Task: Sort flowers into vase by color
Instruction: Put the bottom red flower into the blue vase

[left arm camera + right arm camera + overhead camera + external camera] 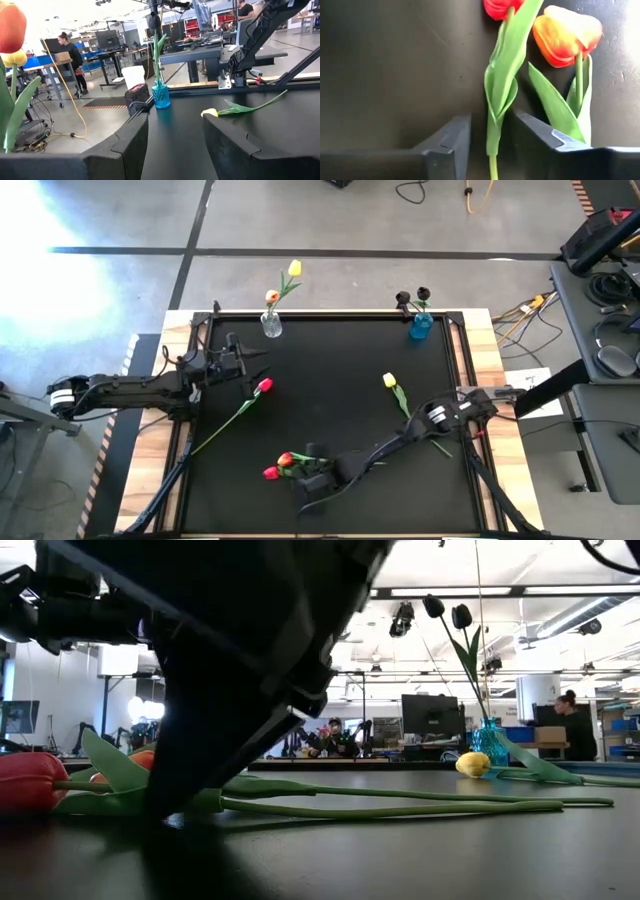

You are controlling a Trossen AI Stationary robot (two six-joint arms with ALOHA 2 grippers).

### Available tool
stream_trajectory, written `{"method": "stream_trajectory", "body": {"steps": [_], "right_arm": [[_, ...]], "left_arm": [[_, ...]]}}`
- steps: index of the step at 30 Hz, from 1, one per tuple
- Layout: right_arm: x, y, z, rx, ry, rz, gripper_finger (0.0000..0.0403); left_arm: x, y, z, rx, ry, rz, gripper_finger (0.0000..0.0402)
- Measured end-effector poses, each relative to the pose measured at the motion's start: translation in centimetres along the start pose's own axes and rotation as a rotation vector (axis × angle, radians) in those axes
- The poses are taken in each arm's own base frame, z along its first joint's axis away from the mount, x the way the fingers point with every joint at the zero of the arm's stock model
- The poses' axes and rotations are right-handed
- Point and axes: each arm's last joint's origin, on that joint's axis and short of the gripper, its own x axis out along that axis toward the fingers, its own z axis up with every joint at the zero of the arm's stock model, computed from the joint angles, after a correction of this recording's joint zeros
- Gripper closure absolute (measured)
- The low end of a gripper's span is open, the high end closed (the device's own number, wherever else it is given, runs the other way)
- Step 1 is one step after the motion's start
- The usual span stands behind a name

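Note:
My right gripper point(308, 471) point(491, 122) is open and low over the table's near edge. Its fingers stand on either side of the green stem point(493, 142) of a red tulip point(270, 473). An orange tulip point(566, 37) point(286, 459) lies just beside it. My left gripper point(256, 357) point(175, 135) is open and holds nothing, above another red tulip point(263, 386) lying flat. A yellow tulip point(390, 381) point(210, 113) lies right of centre. A clear vase point(271, 326) holds an orange and a yellow tulip. A blue vase point(421, 327) point(161, 95) holds two dark ones.
The black mat is framed by a raised rail point(330, 313) and wooden table edges point(505, 470). Both vases stand at the far edge. Stems and leaves of the near tulips stretch rightward along the mat point(400, 808). People and desks show in the room beyond.

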Motion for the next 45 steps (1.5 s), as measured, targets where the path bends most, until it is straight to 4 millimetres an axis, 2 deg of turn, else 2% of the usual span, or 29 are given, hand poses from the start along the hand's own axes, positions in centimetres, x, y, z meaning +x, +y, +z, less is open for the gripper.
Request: {"method": "stream_trajectory", "body": {"steps": [7, 9, 11, 13, 17, 21, 24, 26, 31, 37, 42, 45], "right_arm": [[0.7, -0.8, 1.1, -0.019, 0.085, 0.009, 0.0350], [0.2, -0.8, 1.3, -0.055, 0.074, -0.007, 0.0378], [-0.8, -1.1, 1.6, -0.076, 0.058, -0.067, 0.0386], [-2.6, -1.3, 2.2, -0.092, 0.024, -0.143, 0.0387], [-7.5, -0.9, 2.8, -0.133, -0.073, -0.327, 0.0389], [-11.4, -0.2, 1.9, -0.176, -0.173, -0.486, 0.0390], [-14.9, -0.9, 1.2, -0.153, -0.273, -0.586, 0.0392], [-16.9, -2.0, 0.3, -0.117, -0.339, -0.648, 0.0392], [-19.7, -5.1, -3.4, -0.052, -0.449, -0.784, 0.0393], [-24.0, -9.1, -7.7, 0.073, -0.605, -0.902, 0.0393], [-27.8, -11.7, -10.4, 0.148, -0.692, -0.840, 0.0393], [-29.4, -13.0, -11.4, 0.122, -0.711, -0.678, 0.0393]], "left_arm": [[0.0, 0.0, 0.0, -0.007, 0.003, -0.001, 0.0229], [0.0, 0.0, 0.0, -0.011, 0.004, -0.001, 0.0229], [0.0, 0.0, 0.0, -0.014, 0.003, -0.001, 0.0228], [0.0, 0.0, -0.1, -0.014, 0.004, -0.001, 0.0228], [0.0, 0.0, -0.1, -0.014, 0.004, -0.001, 0.0228], [0.0, 0.0, 0.0, -0.014, 0.001, 0.000, 0.0228], [-0.1, 0.0, 0.1, -0.014, -0.007, 0.001, 0.0228], [-0.1, 0.0, 0.2, -0.014, -0.013, 0.002, 0.0228], [-0.2, 0.0, 0.3, -0.014, -0.019, 0.003, 0.0229], [-0.2, 0.0, 0.3, -0.014, -0.019, 0.003, 0.0228], [-0.2, 0.0, 0.3, 0.018, -0.018, 0.003, 0.0228], [-0.2, 0.0, 0.3, 0.040, -0.018, 0.003, 0.0228]]}}
